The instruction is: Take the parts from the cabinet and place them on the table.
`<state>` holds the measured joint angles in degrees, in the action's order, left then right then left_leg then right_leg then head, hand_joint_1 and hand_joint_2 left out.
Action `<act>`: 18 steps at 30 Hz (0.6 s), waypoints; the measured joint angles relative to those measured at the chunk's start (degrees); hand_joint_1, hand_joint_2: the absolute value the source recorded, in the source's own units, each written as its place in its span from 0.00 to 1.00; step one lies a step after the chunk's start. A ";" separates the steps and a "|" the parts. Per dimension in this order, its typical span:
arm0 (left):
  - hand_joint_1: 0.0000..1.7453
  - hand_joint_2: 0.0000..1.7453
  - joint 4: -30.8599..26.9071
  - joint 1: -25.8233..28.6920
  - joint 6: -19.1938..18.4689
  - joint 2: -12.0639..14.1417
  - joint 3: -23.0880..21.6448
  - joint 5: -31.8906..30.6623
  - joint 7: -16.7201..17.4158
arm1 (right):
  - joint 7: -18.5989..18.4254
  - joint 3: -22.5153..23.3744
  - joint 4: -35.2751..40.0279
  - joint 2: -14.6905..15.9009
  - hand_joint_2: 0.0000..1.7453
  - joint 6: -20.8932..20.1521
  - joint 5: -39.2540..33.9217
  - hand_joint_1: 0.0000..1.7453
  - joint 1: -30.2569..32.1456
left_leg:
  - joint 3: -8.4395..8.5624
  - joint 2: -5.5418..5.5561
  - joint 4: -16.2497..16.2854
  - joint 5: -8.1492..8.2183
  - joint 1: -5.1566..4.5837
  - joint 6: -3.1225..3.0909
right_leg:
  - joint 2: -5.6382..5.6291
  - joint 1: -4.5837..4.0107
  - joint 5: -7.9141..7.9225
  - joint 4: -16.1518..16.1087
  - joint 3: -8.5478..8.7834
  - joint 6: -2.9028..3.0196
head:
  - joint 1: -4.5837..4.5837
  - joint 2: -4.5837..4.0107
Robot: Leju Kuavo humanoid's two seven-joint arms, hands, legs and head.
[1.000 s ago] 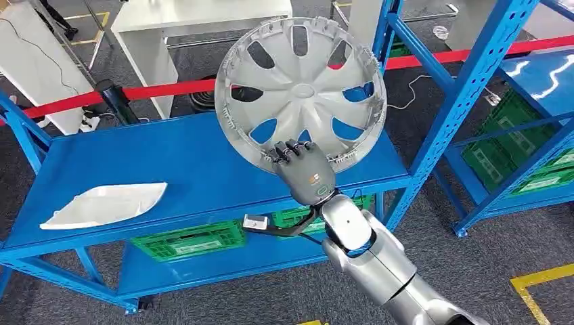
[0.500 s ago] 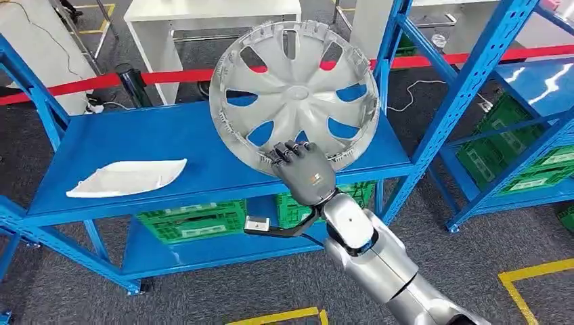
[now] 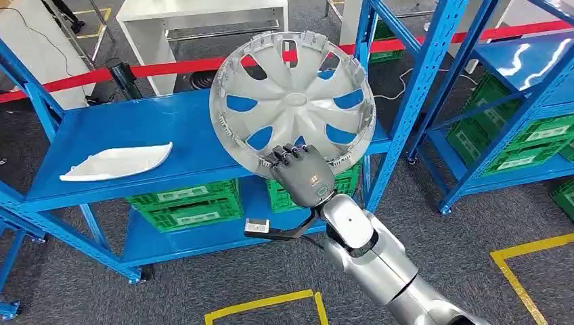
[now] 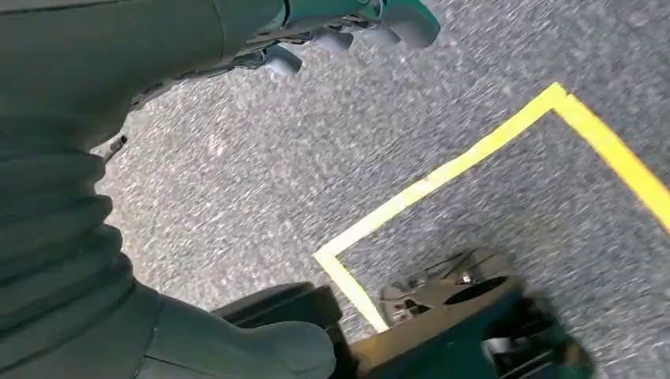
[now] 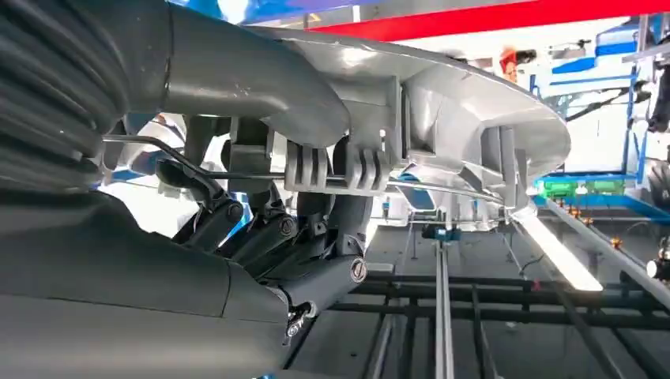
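My right hand (image 3: 301, 172) grips a round silver hubcap (image 3: 292, 95) by its lower rim and holds it upright in front of the blue shelf (image 3: 156, 128), its ribbed back side facing me. In the right wrist view the thumb lies over the hubcap's rim (image 5: 458, 103) and the dark fingers (image 5: 261, 229) curl under it. A white curved part (image 3: 115, 161) lies flat on the shelf at the left. My left hand (image 4: 261, 31) hangs over the grey floor and holds nothing.
Green crates (image 3: 186, 203) sit on the lower shelf. A second blue rack (image 3: 521, 61) with more green crates stands at the right. A red barrier tape (image 3: 169, 66) and a white table (image 3: 196, 10) lie behind. Yellow lines (image 3: 264, 301) mark the floor.
The whole picture has shifted: the camera has drawn back from the shelf and more floor shows. The hubcap stays in my right hand, clear of the shelf.
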<state>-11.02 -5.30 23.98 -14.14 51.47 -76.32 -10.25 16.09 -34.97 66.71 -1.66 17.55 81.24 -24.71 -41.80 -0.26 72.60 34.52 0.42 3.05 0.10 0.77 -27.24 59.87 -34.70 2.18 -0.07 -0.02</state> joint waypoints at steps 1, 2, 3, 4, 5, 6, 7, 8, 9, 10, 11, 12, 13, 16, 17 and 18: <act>0.00 1.00 0.00 0.03 -0.02 0.02 0.00 0.00 0.00 | 0.00 0.00 0.00 0.00 1.00 -0.07 0.00 1.00 0.02 | -0.46 0.00 3.31 0.92 0.00 0.07 | 0.01 -0.02 0.63 0.02 -0.83 -0.04 | 0.00 0.00; 0.00 1.00 -0.02 0.08 -0.13 0.04 0.00 0.00 -0.02 | 0.00 0.00 0.00 0.00 1.00 -0.07 0.00 1.00 0.05 | 0.12 0.00 4.25 0.05 0.00 0.02 | 0.02 -0.03 1.25 0.03 -1.66 -0.10 | -0.02 0.00; 0.00 1.00 -0.02 0.10 -0.18 0.09 0.00 0.00 -0.04 | -0.02 0.00 0.00 0.00 1.00 -0.07 -0.02 1.00 0.05 | 1.70 0.01 2.97 -1.76 -0.01 -0.12 | 0.02 -0.04 1.87 0.06 -2.44 -0.21 | 0.00 0.00; 0.00 1.00 -0.02 0.09 -0.18 0.11 0.00 0.00 -0.11 | -0.07 0.00 0.00 0.00 1.00 -0.07 -0.02 1.00 0.05 | 4.48 0.03 -0.42 -3.90 -0.01 -0.39 | 0.00 -0.04 2.48 0.06 -3.19 -0.36 | 0.00 0.00; 0.00 1.00 -0.02 0.04 -0.18 0.13 0.00 0.00 -0.17 | -0.18 0.00 0.00 0.00 1.00 -0.07 -0.04 1.00 0.05 | 7.95 0.10 -5.08 -5.16 -0.04 -0.72 | -0.05 -0.05 3.05 0.06 -3.75 -0.54 | -0.02 0.00; 0.00 1.00 -0.07 -0.05 -0.18 0.22 0.00 0.00 -0.20 | -0.24 0.00 0.04 -0.04 1.00 -0.04 -0.09 1.00 0.07 | 11.90 0.31 -10.51 -4.18 -0.12 -1.15 | -0.04 0.01 3.56 0.12 -3.98 -0.77 | 0.00 0.00; 0.00 1.00 -0.09 -0.12 -0.20 0.22 0.00 0.00 -0.24 | -0.37 0.07 0.09 -0.04 1.00 -0.04 -0.11 1.00 0.09 | 14.56 0.34 -14.64 -2.54 -0.53 -1.34 | -0.09 -0.19 4.00 0.16 -4.29 -1.21 | 0.04 0.00; 0.00 1.00 -0.04 -0.05 -0.22 0.22 0.00 0.00 -0.26 | -0.39 0.07 0.09 -0.04 1.00 -0.04 -0.13 1.00 0.17 | 13.75 0.45 -14.32 -2.89 -0.66 -1.68 | 0.05 -0.10 4.65 -0.20 -4.18 -1.60 | 0.07 0.00; 0.00 1.00 -0.04 -0.05 -0.22 0.22 0.00 0.00 -0.37 | -0.28 0.04 0.09 -0.07 1.00 -0.02 -0.13 1.00 0.17 | 13.38 0.47 -14.43 -3.08 -0.81 -1.96 | 0.04 0.03 5.19 -0.40 -4.21 -1.93 | -0.15 0.00; 0.00 1.00 -0.04 0.00 -0.26 0.24 0.00 0.00 -0.37 | -0.26 0.04 0.09 -0.07 1.00 0.00 -0.09 1.00 0.19 | 13.08 0.45 -14.40 -3.43 -0.92 -2.46 | 0.04 0.09 5.77 -0.78 -4.21 -2.35 | -0.15 0.00; 0.00 1.00 -0.02 0.11 -0.26 0.24 0.00 0.00 -0.37 | -0.22 0.04 0.09 -0.04 1.00 -0.02 -0.07 1.00 0.22 | 12.77 0.23 -15.05 -4.45 -0.41 -3.11 | -0.08 -0.15 6.21 -0.90 -4.42 -2.83 | -0.20 0.00; 0.00 1.00 -0.02 0.07 -0.33 0.22 0.00 0.00 -0.39 | -0.31 0.04 0.09 0.02 1.00 0.02 -0.07 1.00 0.32 | 12.46 -0.12 -15.08 -5.12 -0.36 -3.61 | -0.24 0.13 4.21 -0.01 -4.96 -2.91 | -0.11 0.00; 0.00 1.00 -0.02 -0.01 -0.33 0.24 0.00 0.02 -0.39 | -0.28 0.04 0.09 0.02 1.00 0.00 -0.04 1.00 0.34 | 11.72 -0.09 -15.11 -5.82 -0.35 -4.21 | -0.22 0.16 0.54 2.47 -5.78 -3.03 | -0.02 0.00; 0.00 1.00 -0.02 0.12 -0.33 0.24 0.02 0.04 -0.39 | -0.42 0.04 0.09 0.04 1.00 -0.02 0.11 1.00 0.53 | 8.79 -0.16 -14.76 -8.01 -0.48 -4.38 | -0.23 0.16 -7.21 14.90 -8.67 -3.52 | 0.00 0.00; 0.00 1.00 -0.02 0.18 -0.35 0.24 0.02 0.04 -0.39 | -0.44 0.04 0.09 0.07 1.00 -0.04 0.20 1.00 0.68 | 7.70 -0.18 -14.53 -8.65 -0.50 -4.33 | -0.22 0.17 -6.60 16.97 -8.52 -3.60 | 0.00 0.00; 0.00 1.00 -0.02 0.20 -0.35 0.22 0.02 0.07 -0.39 | -0.46 0.04 0.09 0.09 1.00 -0.04 0.22 1.00 0.78 | 6.59 -0.20 -14.26 -9.23 -0.49 -4.23 | -0.22 0.16 -4.75 16.40 -7.14 -3.55 | 0.00 0.00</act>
<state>-11.04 -5.10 23.63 -13.92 51.49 -76.26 -10.64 15.63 -34.93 66.79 -1.57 17.51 81.46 -23.93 -35.21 -0.46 58.34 25.28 -0.08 -1.18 -0.11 0.94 -31.99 76.28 -41.84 -1.37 -0.07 -0.02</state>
